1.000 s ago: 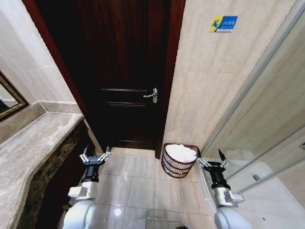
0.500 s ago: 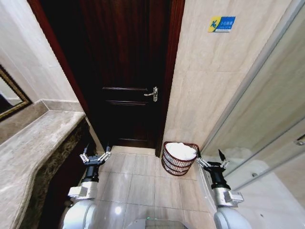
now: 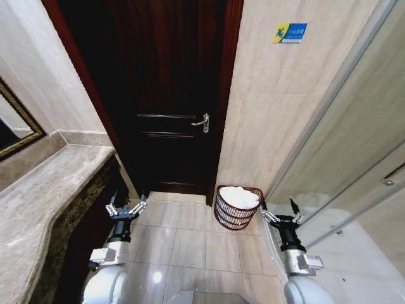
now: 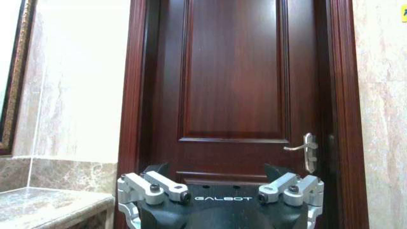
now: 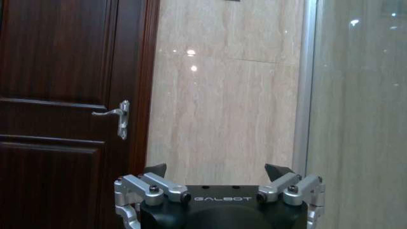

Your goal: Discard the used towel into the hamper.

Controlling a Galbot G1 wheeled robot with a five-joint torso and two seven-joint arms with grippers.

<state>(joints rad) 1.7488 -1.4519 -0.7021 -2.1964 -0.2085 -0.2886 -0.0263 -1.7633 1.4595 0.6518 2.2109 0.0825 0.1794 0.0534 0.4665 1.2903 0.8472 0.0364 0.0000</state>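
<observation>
The hamper [image 3: 236, 208], a dark reddish wire basket, stands on the tiled floor against the wall to the right of the door. A white towel [image 3: 239, 196] lies bunched inside it, filling the top. My left gripper [image 3: 126, 206] hangs low over the floor left of the hamper, open and holding nothing. My right gripper [image 3: 280, 214] is just right of the hamper, also open with nothing in it. In the left wrist view the left gripper [image 4: 216, 169] points at the door. In the right wrist view the right gripper [image 5: 216, 169] faces the beige wall.
A dark wooden door [image 3: 171, 95] with a metal handle [image 3: 202, 122] is shut straight ahead. A marble counter [image 3: 44, 196] and a framed mirror [image 3: 16, 126] line the left side. A glass partition [image 3: 354, 158] closes the right. Tiled floor [image 3: 190, 240] lies between the arms.
The whole head view has shifted a little, so the camera moved: counter and mirror sit further into the picture and the hamper slightly higher. Both arms keep their pose.
</observation>
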